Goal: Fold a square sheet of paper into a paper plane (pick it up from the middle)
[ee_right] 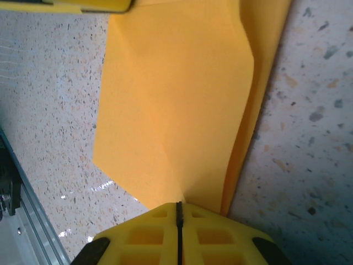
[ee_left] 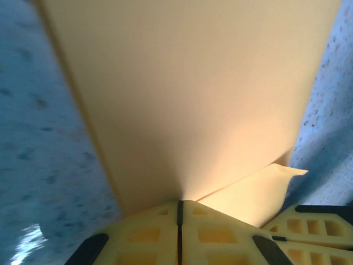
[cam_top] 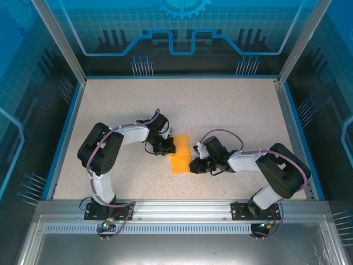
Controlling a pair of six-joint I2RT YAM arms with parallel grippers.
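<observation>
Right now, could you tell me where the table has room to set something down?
The far half of the table, by the back wall, is bare. Crowded: the middle, where left tool and right tool pinch the orange paper.

Top view: the square sheet of paper [cam_top: 180, 154] lies near the middle of the table [cam_top: 231, 105], between the two arms, whose bases stand at the near edge on either side of it. The left gripper [cam_top: 169, 146] meets the sheet's left edge towards its far end; the right gripper [cam_top: 195, 165] meets its right edge towards its near end. Left wrist view: the sheet [ee_left: 193, 94] runs out ahead from between the left gripper's [ee_left: 179, 205] jaws, with the right gripper's fingers [ee_left: 314, 226] at lower right. Right wrist view: the sheet [ee_right: 171, 99] likewise runs out ahead from the right gripper [ee_right: 178, 207], with the left gripper [ee_right: 83, 5] at its far left corner
</observation>
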